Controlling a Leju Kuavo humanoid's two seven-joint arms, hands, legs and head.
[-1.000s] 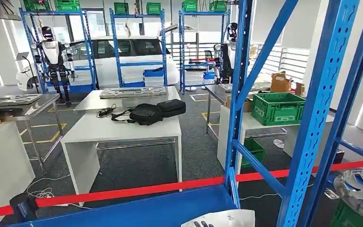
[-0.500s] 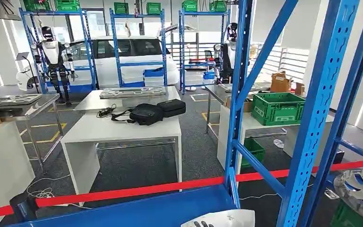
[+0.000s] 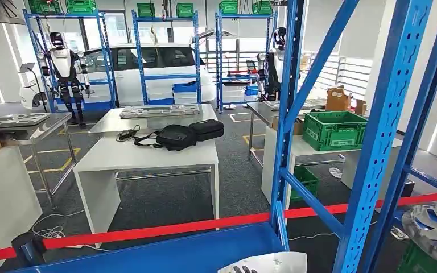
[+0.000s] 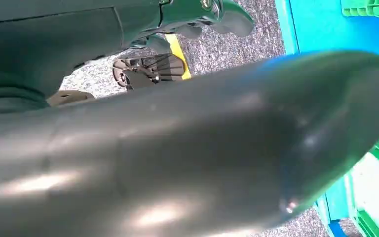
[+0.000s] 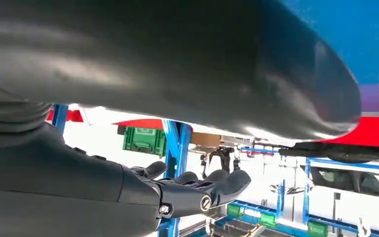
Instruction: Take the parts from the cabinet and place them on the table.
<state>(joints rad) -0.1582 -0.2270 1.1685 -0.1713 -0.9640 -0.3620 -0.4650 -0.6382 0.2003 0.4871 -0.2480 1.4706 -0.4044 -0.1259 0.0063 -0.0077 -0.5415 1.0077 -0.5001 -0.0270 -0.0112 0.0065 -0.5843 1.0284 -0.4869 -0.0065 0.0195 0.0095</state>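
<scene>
Both hands grip a large smooth grey part (image 3: 267, 263) against the blue cabinet (image 3: 375, 142); its slick surface could slip.

cabinet (image 3: 375, 142): blue painted metal | table (image 3: 148, 154): matt white | bag (image 3: 176, 137): black cloth

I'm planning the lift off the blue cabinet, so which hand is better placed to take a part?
Right, though narrowly. The right hand is open and empty, its fingers stretched out. The left hand curls away, with floor showing between.
</scene>
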